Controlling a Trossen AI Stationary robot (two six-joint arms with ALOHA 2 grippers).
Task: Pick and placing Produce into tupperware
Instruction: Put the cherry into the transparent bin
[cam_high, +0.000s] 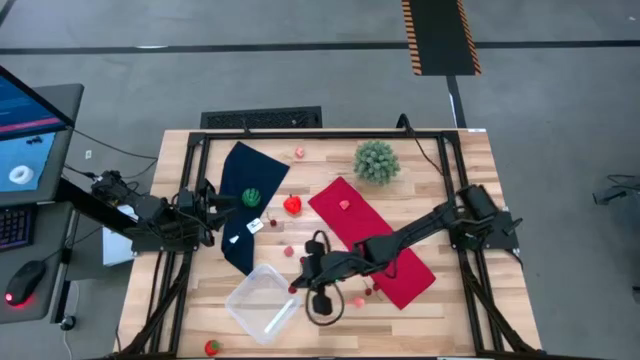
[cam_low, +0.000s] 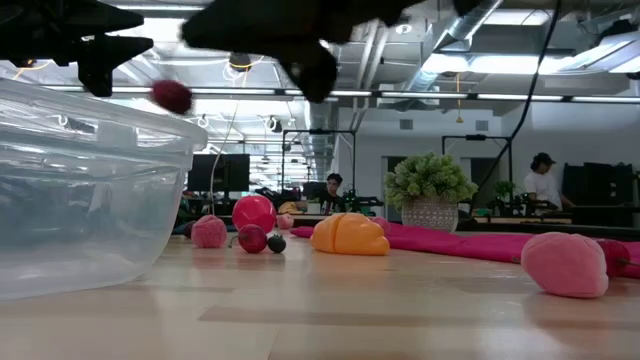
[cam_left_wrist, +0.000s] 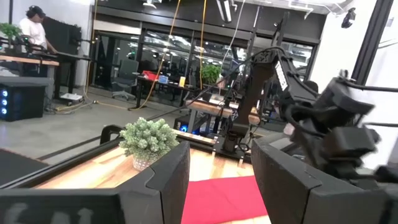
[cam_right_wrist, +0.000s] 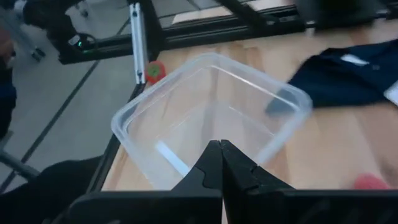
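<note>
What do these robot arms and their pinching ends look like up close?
Both arms are dark, jointed and slim, with black cables looping beside them. The right gripper ends in two flat, tapering black fingers; the left gripper has broad, blocky black fingers. Some white lettering shows on one arm.

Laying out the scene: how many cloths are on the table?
2: a dark blue cloth on the left part of the table, and a red cloth running diagonally right of centre, partly under the right arm.

wooden table (cam_high: 450, 170), tupperware (cam_high: 262, 302), cloths, produce
</note>
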